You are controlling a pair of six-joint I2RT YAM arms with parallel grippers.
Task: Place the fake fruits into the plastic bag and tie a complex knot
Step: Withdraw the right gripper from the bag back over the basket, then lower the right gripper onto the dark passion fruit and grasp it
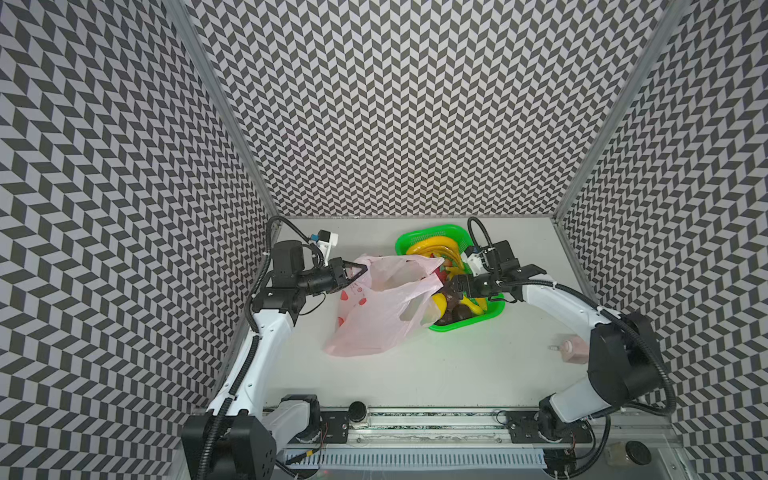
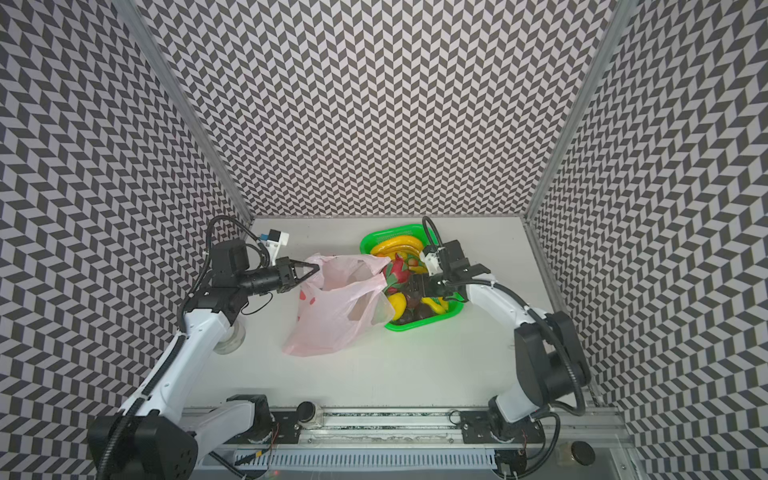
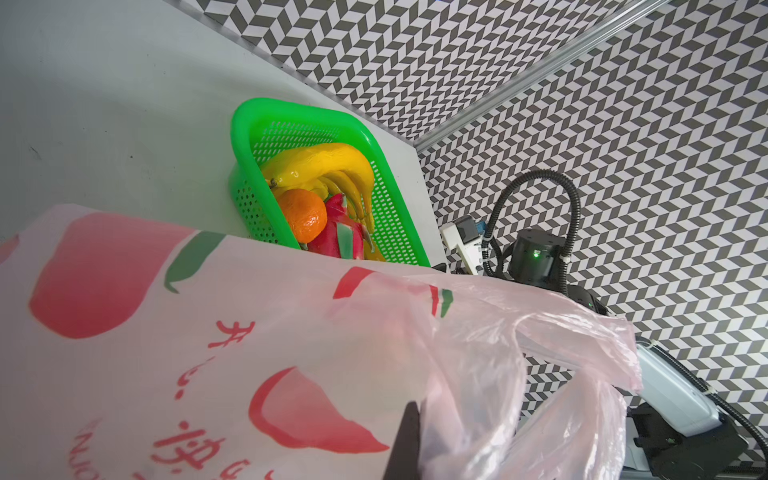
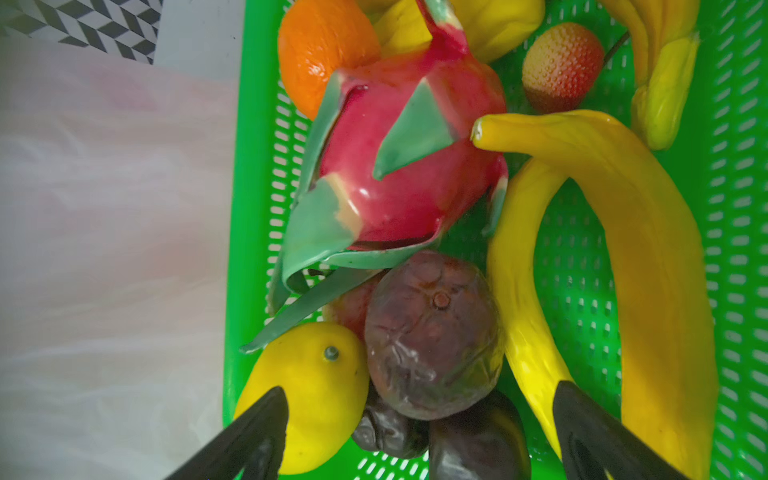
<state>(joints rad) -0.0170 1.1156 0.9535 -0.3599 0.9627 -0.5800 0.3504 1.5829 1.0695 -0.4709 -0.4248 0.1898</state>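
The pale grey counter (image 1: 436, 374) is sitting inside a booth whose walls (image 1: 415, 104) are carrying a black-and-white chevron pattern, a metal rail (image 1: 415, 436) running along its near edge. The left tool (image 1: 362, 270) is pinching shut on the rim of the plastic bag (image 1: 374, 320), which is held upright mid-counter with its mouth facing up, the green basket (image 1: 465, 326) just beside it. The right tool (image 4: 419, 388) is hovering, jaws spread wide, over the fake fruits (image 4: 415, 187) lying in that basket
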